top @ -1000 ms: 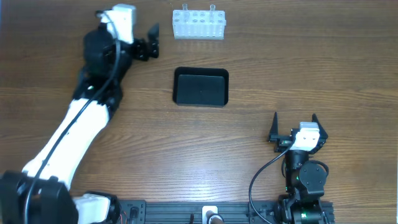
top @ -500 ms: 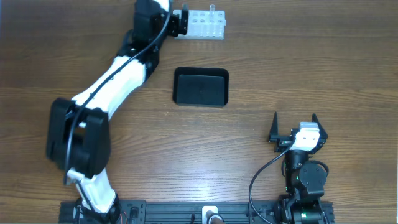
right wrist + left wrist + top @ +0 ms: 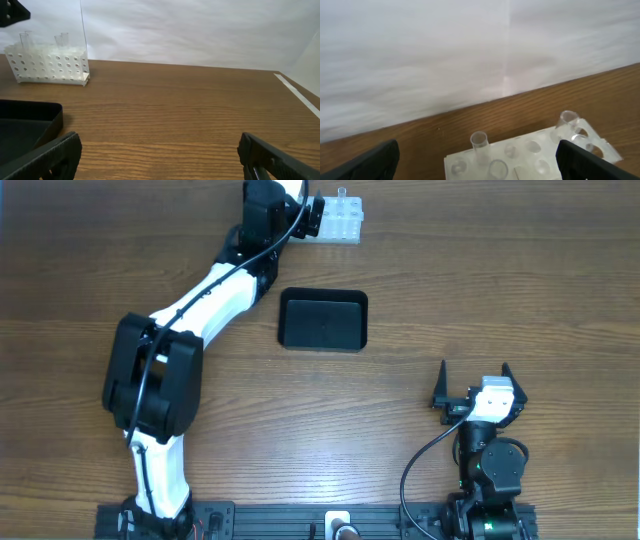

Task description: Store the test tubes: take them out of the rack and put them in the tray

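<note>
A clear plastic test tube rack (image 3: 342,223) stands at the table's far edge, with two clear tubes (image 3: 479,142) (image 3: 566,120) upright in its back row. My left gripper (image 3: 313,214) hovers open over the rack's left end, its fingers (image 3: 376,161) spread wide. The black tray (image 3: 323,320) lies just in front of the rack with nothing in it. My right gripper (image 3: 472,386) sits open near its base, far from both; its wrist view shows the rack (image 3: 50,63) and the tray's corner (image 3: 30,120).
Bare wooden table (image 3: 520,290) stretches to the right of the rack and tray. A white wall (image 3: 190,30) rises right behind the table's far edge. The left arm's links (image 3: 200,300) run diagonally across the table's left half.
The left arm has swung right along the far edge, from left of the rack to over its left end. The right arm has not moved.
</note>
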{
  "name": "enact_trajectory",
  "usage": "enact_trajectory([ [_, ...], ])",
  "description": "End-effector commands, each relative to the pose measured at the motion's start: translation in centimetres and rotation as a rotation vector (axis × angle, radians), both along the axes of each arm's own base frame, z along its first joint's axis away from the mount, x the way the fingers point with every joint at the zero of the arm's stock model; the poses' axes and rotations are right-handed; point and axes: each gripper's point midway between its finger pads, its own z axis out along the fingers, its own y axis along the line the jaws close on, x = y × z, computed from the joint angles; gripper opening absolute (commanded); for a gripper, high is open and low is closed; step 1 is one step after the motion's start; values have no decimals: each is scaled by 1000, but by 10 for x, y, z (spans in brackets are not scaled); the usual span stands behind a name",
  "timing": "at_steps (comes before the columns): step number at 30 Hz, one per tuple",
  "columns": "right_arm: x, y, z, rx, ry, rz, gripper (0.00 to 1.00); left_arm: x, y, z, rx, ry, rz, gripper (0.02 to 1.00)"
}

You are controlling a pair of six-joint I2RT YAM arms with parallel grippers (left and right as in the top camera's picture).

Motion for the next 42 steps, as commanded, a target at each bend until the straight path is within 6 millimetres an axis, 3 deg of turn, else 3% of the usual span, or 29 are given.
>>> enact_trajectory([
  [1,0,-3,-3,-2,5,-15,991,6,0,-18,-56,33,42,998],
  [8,0,-3,-3,-2,5,-15,991,12,-4,-32,-65,46,62,996],
  [21,0,-3,-3,-2,5,-15,991,19,6,-50,-92,67,155,998],
  [42,0,-3,-3,-2,5,-15,991,19,-14,-55,-167,98,161,998],
])
